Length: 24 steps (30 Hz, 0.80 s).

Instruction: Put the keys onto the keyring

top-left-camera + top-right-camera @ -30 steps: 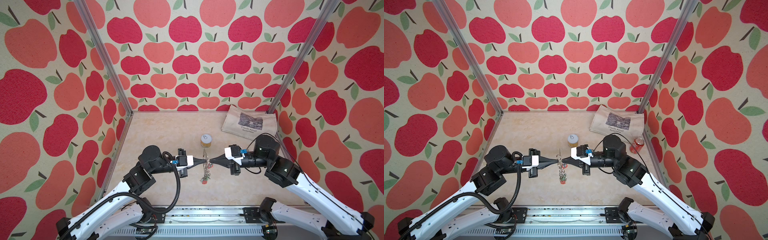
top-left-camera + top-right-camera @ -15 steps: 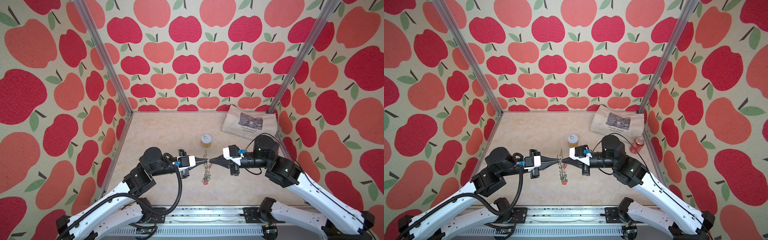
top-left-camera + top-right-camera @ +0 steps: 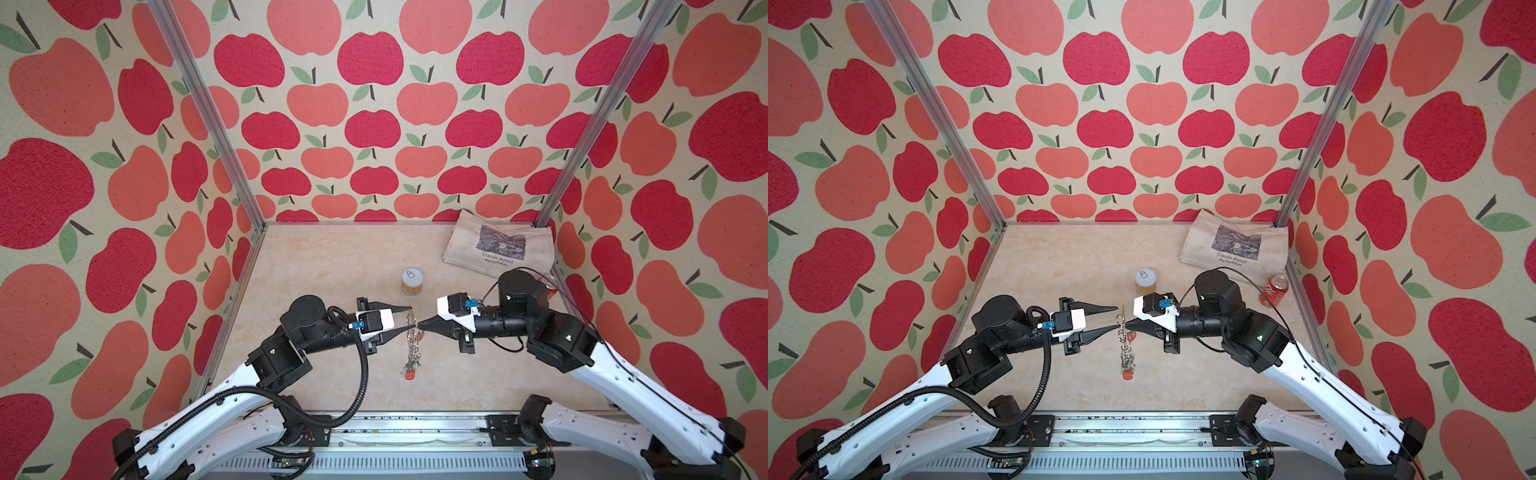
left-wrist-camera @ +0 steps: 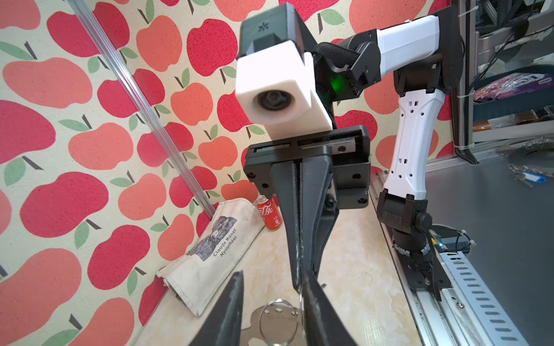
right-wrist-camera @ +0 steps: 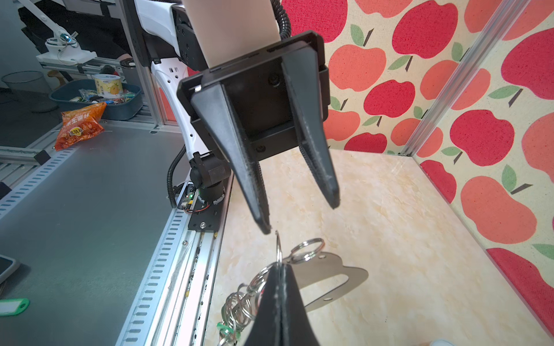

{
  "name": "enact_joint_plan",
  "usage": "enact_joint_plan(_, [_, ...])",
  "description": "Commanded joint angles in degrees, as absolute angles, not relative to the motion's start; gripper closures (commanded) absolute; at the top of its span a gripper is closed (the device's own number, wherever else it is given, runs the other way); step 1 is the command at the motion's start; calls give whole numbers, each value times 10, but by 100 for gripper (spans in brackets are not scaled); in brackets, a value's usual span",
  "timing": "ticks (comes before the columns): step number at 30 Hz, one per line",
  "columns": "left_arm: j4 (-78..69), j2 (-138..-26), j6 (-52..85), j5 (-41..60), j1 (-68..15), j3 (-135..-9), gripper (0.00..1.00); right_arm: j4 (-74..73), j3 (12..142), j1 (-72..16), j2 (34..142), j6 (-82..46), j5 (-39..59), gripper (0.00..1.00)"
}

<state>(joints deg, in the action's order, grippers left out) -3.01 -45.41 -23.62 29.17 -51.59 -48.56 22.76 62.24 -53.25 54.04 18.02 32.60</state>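
Right gripper (image 3: 420, 323) is clamped tight on one thin split ring at the top of the keyring (image 5: 332, 263). That's why the whole bundle hangs in mid-air between the two arms, clear of the table (image 3: 311, 270). My read: it's holding the work up where the other arm can reach it. Left gripper (image 3: 413, 318) sits right beside that same ring, jaws parted, nothing between them. One of its fingers (image 5: 253, 185) has its tip just short of the ring, placed for a bite on it, I'd say. The keyring itself is a flat grey metal plate, half-oval with an oblong slot, edge-on in both top views, with silver rings bunched along its edge. The keys (image 3: 1128, 368) dangle off the lower end, a red tag lowest and a green one just above.
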Motion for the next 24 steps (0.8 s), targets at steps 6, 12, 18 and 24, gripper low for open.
enact_joint_plan(6, [7,-453,-232,268,-519,-500,50,285,666,-540,554,203,313,100])
enact_joint_plan(12, [54,-448,-229,270,-516,-522,47,348,699,-551,576,232,282,100])
enact_joint_plan(18, [132,-473,-227,303,-514,-567,54,413,741,-572,602,266,241,100])
enact_joint_plan(24, [188,-501,-224,324,-514,-600,64,434,756,-578,611,277,219,100])
